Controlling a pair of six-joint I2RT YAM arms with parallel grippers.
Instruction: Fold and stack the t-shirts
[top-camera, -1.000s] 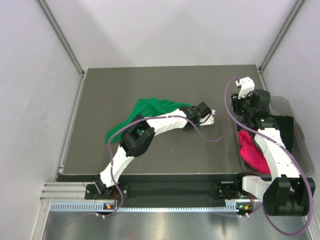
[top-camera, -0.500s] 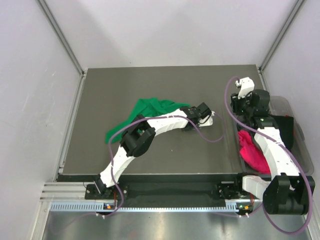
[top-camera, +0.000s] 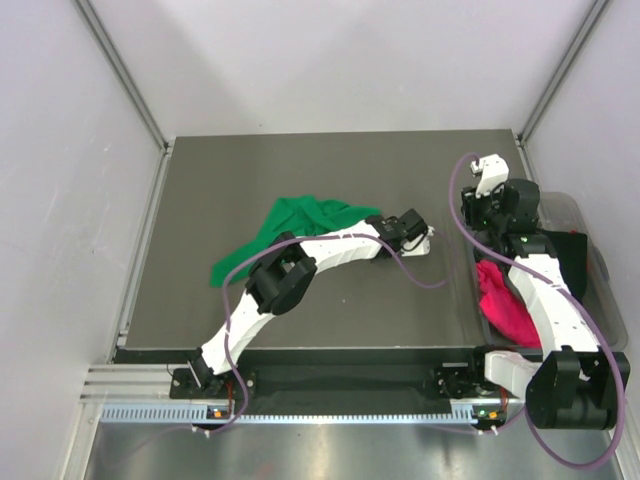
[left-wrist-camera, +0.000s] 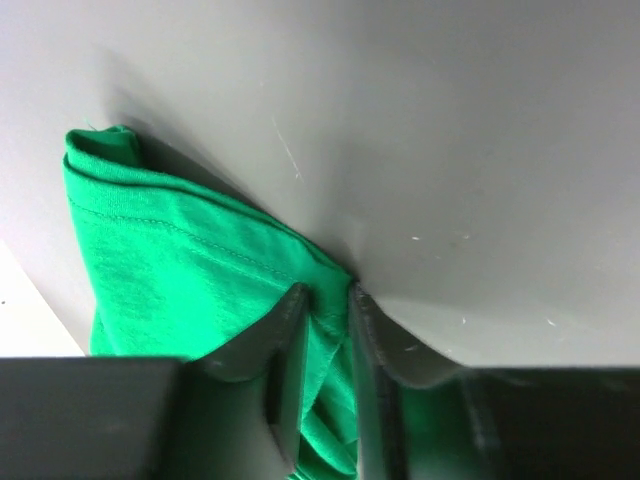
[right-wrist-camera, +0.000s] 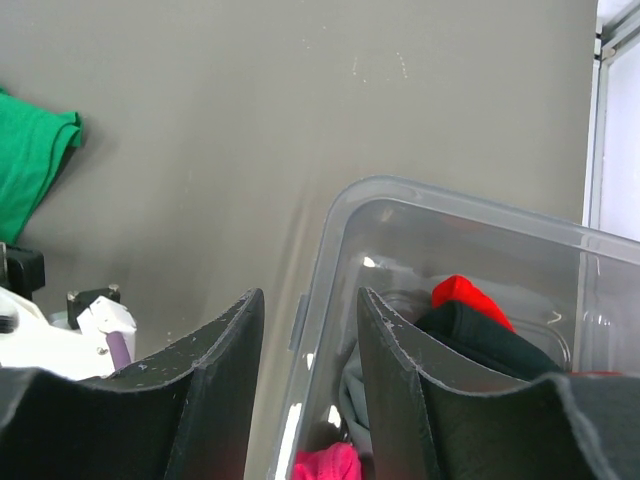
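Since the limp bright green fabric t-shirt (top-camera: 300, 215) will likely sag, the left gripper (left-wrist-camera: 327, 296), nearly closed, pinches a fold at its edge.

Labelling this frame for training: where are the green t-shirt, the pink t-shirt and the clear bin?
green t-shirt (top-camera: 300, 216), top view, middle of cloth
pink t-shirt (top-camera: 498, 300), top view, bunched middle
clear bin (right-wrist-camera: 450, 203), right wrist view, rim

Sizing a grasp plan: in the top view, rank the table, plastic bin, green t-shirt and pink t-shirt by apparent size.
1. table
2. plastic bin
3. green t-shirt
4. pink t-shirt, though the right arm hides part of it
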